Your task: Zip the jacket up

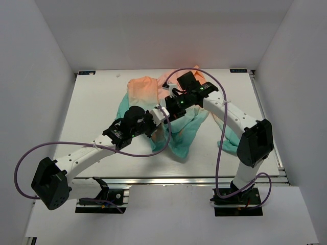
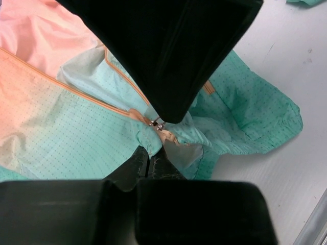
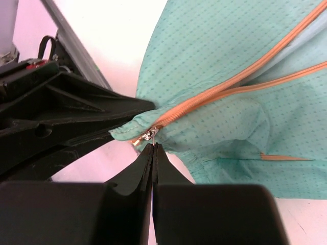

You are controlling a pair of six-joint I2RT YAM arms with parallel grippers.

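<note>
The jacket [image 1: 186,133] lies crumpled mid-table, peach-orange at the back and teal toward the front. My left gripper [image 1: 159,121] is shut on the teal hem fabric [image 2: 144,137] just below the zipper's bottom end. My right gripper [image 1: 170,109] meets it from the far side. In the right wrist view the right gripper [image 3: 153,146] is shut on the small metal pull tab of the zipper slider [image 3: 149,135], which sits at the bottom of the orange zipper [image 3: 214,93]. The two zipper tapes part above the slider. The slider also shows in the left wrist view [image 2: 156,124].
The white table [image 1: 92,107] sits inside a white-walled enclosure. An aluminium rail [image 1: 194,180] runs along the near edge. Purple cables [image 1: 219,148] loop from both arms. A jacket sleeve [image 1: 122,107] trails left behind my left arm.
</note>
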